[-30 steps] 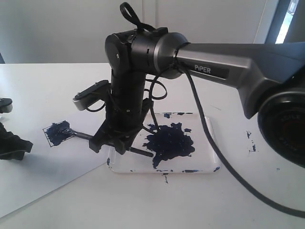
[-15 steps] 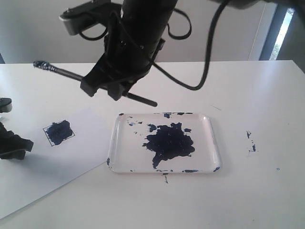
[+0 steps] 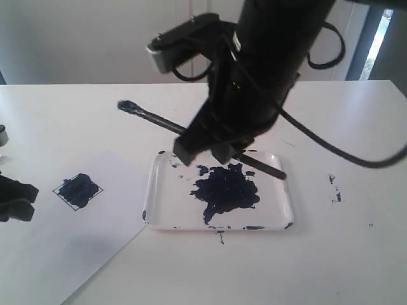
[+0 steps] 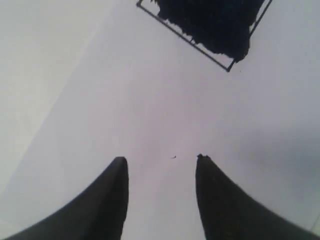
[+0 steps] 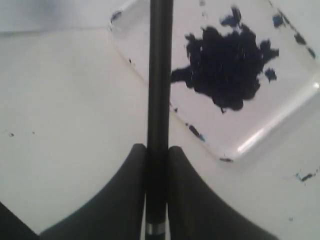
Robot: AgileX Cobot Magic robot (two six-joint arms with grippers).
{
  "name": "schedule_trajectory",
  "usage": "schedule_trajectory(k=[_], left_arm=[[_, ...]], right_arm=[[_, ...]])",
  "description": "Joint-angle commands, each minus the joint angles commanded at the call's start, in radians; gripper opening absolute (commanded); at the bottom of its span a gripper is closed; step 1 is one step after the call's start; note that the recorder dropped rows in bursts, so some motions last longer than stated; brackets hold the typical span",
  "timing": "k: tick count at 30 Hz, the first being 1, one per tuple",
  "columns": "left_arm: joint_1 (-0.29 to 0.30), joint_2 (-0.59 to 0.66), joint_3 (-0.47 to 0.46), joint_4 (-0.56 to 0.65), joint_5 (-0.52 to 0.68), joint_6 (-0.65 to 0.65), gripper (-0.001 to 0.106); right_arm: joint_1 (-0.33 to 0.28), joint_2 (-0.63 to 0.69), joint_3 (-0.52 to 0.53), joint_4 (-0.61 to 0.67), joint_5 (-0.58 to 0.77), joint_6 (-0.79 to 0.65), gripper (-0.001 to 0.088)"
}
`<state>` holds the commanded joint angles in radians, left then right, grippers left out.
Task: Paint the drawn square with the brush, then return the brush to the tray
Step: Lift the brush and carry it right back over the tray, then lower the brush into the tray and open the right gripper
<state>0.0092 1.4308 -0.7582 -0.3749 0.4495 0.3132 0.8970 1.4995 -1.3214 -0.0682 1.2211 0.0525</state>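
White table (image 3: 356, 267), right arm (image 3: 273, 51) cropped at top; paper sheet (image 3: 57, 254); tray (image 3: 216, 227), dark paint blob (image 3: 226, 190) inside; brush (image 3: 156, 119) aloft over tray, pinched tight by right gripper (image 5: 157, 148), mid-shaft hidden; drawn square (image 3: 77, 190) on paper, smeared dark; left gripper (image 4: 161, 160) parted, empty, half cut off

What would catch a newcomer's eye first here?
The right gripper looms at centre, shut on the brush, held in the air over the edge of the tray. Next come the paint blob in the tray's middle and the drawn square, smeared dark, on the paper at left.

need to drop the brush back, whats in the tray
A dark paint blob and rim flecks show in the tray; the right gripper holding the brush hides some far rim.
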Motion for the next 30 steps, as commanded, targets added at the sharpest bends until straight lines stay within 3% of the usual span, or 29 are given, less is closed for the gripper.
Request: schedule_trajectory(k=[5,7,12,14,15,21,26,30], left_arm=[[0.0,-0.142,0.0,-0.015,0.051,-0.029,0.044],[0.0,-0.248,0.0,-0.054,0.066,-0.029,0.037],[0.0,-0.44,0.006,-0.07,0.091,-0.04,0.033],[0.0,-0.502,0.036,-0.07,0.103,-0.047,0.031],[-0.002,-0.536,0.062,-0.068,0.1,-0.047,0.031],[-0.002,-0.591,0.119,-0.065,0.096,-0.049,0.031],[-0.002,-0.593,0.133,-0.065,0.094,-0.049,0.031],[-0.002,-0.593,0.134,-0.065,0.094,-0.047,0.031]], right_arm=[[0.0,-0.141,0.217,-0.003,0.0,0.076,0.0],[0.0,-0.246,0.315,-0.016,0.0,0.144,0.0],[0.0,-0.372,0.488,-0.033,0.0,0.341,0.0],[0.0,-0.381,0.561,-0.033,-0.061,0.402,0.0],[0.0,-0.378,0.6,-0.031,-0.153,0.422,0.0],[0.0,-0.342,0.647,0.031,-0.451,0.493,0.0],[0.0,-0.229,0.647,0.057,-0.554,0.615,0.0],[0.0,-0.156,0.647,0.109,-0.626,0.631,0.0]])
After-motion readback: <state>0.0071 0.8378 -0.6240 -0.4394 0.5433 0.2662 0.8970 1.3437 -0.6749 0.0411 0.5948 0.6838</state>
